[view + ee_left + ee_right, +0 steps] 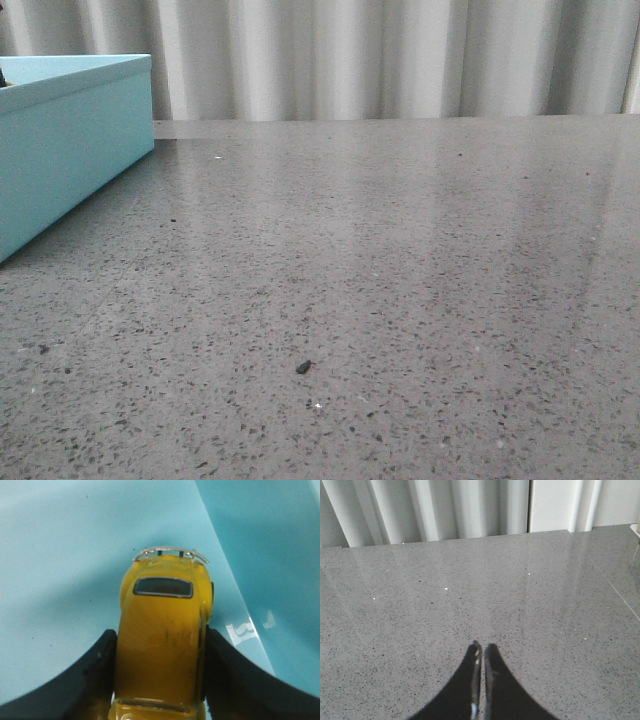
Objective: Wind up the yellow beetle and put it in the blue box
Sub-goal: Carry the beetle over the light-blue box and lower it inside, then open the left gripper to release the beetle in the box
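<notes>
Left end effector (pixel 159 680) around glossy yellow beetle (pixel 162 635)

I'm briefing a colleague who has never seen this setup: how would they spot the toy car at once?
Start at the big turquoise blue box on the table's left. Above its pale blue surface, the left claw grips the yellow beetle: a glossy, rounded yellow car with dark windows, the only yellow thing here.

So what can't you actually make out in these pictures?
- Front view: blue box cut off by the left edge; its inside is hidden by its wall.
- Left wrist view: the toy car held in the left claw; its front end runs past the bottom edge.
- Right wrist view: right claw closed, no car or box.
</notes>
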Controlling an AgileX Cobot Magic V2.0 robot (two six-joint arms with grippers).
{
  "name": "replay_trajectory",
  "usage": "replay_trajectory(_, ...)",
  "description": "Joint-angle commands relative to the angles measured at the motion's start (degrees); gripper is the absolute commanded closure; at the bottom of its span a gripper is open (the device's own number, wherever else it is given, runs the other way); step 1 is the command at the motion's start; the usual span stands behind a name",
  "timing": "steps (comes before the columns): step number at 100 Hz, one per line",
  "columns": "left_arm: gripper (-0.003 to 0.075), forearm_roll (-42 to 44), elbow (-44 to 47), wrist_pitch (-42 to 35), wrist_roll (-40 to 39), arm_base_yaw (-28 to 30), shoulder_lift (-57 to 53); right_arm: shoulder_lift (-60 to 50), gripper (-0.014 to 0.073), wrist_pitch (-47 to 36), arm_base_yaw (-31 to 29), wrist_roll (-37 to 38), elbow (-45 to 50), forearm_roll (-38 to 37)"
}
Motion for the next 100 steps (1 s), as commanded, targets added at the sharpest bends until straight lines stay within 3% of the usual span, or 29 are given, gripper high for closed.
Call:
replay_trajectory(1, 0.0578, -3.40, -1.45, -1.80, -0.48, 0.00, -2.52, 1.01, 0.0655, -3.74, -0.02, -0.28, -0.55, -0.71)
replay_trajectory(17, 0.0334, -5.11, -1.45, -1.68, 1.14, 0.00, -2.52, 0.77, 0.0655, -3.74, -0.02, -0.28, 1.95, -0.49)
replay_trajectory(24, 0.0272, -5.11, -1.45, -1.60, 1.03, 0.00, -2.52, 0.77, 0.0655, -3.85, -0.02, -0.28, 3.12, -0.38)
replay_trajectory(51, 0.0264, -5.11, -2.18, 0.94, 0.29, 0.00, -2.52, 0.77, 0.0655, -6.07, -0.02, -0.28, 4.05, -0.15)
replay_trajectory(58, 0.0294, -5.11, -3.60, 3.27, -1.21, 0.00, -2.75, 0.77, 0.0655, -6.33, -0.02, -0.28, 4.05, -0.15)
replay_trajectory(65, 0.0383, -5.19, -4.89, 4.66, -1.32, 0.00, -3.58, 0.77, 0.0655, -6.47, -0.02, -0.28, 4.05, -0.15)
replay_trajectory(82, 0.0738, -5.19, -5.19, 4.29, -1.12, 0.00, -8.80, 0.77, 0.0655, -9.77, -0.02, -0.28, 4.05, -0.45)
replay_trajectory(100, 0.0741, -5.32, -5.19, -0.76, -0.97, 0.00, -15.93, 0.77, 0.0655, -12.59, -0.02, -0.28, 4.40, -1.60)
